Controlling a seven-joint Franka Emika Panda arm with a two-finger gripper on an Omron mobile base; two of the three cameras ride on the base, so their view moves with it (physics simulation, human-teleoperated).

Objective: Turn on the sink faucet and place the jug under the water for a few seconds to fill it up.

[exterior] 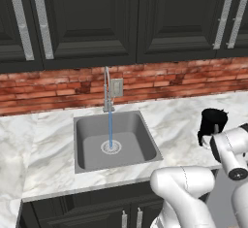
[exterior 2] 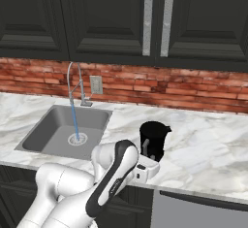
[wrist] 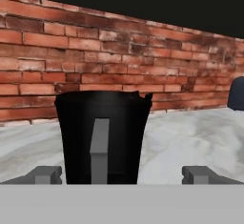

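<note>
Lining up on the jug [wrist: 101, 137], your gripper [wrist: 121, 174] stands released, one finger either side, handle facing you. The jug sits on the counter [exterior 2: 203, 149] at the sink's [exterior 2: 53, 127] 3 o'clock and water [exterior 2: 74, 122] already runs from the faucet [exterior 2: 77, 84].
</note>
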